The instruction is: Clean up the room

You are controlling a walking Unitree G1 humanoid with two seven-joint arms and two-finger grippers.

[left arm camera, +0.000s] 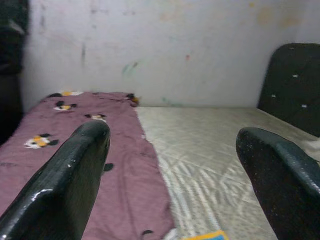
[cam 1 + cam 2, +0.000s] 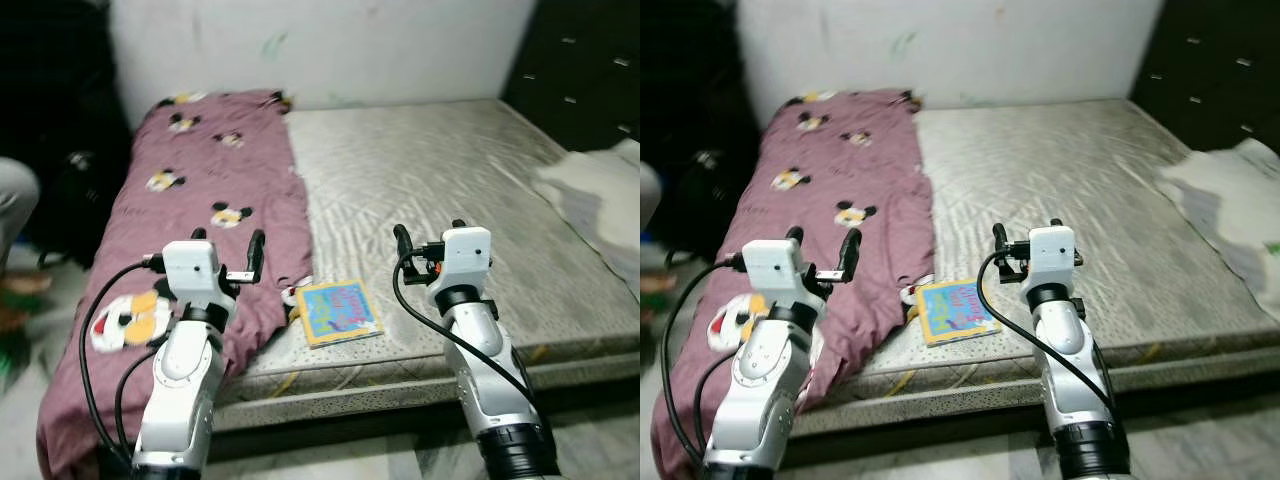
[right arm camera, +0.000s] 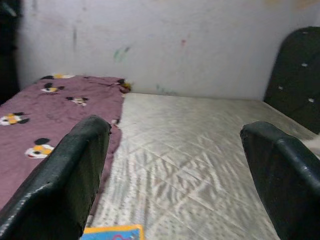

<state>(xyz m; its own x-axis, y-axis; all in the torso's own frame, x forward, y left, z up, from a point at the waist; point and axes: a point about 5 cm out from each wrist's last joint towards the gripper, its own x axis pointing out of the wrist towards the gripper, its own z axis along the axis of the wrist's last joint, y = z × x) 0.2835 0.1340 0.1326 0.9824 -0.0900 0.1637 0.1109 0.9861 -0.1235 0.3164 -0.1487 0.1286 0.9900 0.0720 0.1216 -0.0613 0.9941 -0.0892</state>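
Note:
A colourful children's book (image 2: 338, 311) lies flat on the grey mattress (image 2: 430, 170), close to its front edge. A maroon blanket (image 2: 210, 170) printed with cartoon mice covers the bed's left strip and hangs over the front corner. My left gripper (image 2: 228, 245) is raised over the blanket's front part, left of the book, open and empty. Just right of the book, my right gripper (image 2: 430, 238) hovers over the bare mattress, open too. A corner of the book (image 3: 112, 232) shows low between the right fingers (image 3: 65, 175).
A crumpled white cloth (image 2: 600, 195) lies at the bed's right side. A dark tufted headboard (image 2: 590, 60) stands at the far right and a white wall (image 2: 330, 40) behind. Dark bags (image 2: 70, 190) sit on the floor to the left.

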